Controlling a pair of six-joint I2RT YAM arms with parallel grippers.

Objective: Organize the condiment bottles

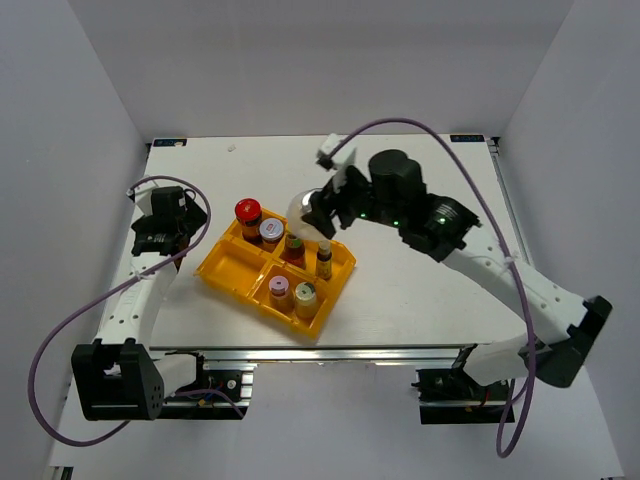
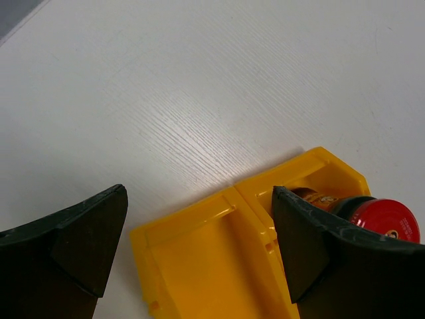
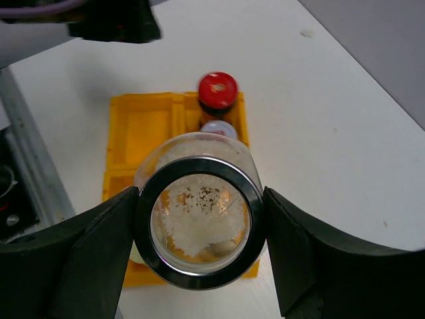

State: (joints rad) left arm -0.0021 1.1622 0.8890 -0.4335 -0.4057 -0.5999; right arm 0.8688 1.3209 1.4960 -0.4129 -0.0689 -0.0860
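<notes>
R gripper (image 3: 199, 229) tight on glass jar (image 3: 199, 216) (wrist and top cams); L gripper (image 2: 199, 199) wide, empty.

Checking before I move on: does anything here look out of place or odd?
The wide glass jar is not in the yellow tray: the right tool grips it over the tray's far edge. White grainy stuff shows inside it. The bottles in the tray stand upright, and nothing looks spilled.

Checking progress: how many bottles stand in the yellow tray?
6: red-cap jar and silver-cap jar in the far compartment, two slim bottles at right, pink-cap bottle and green-cap bottle nearest. The glass jar in the right gripper may hide more.
</notes>
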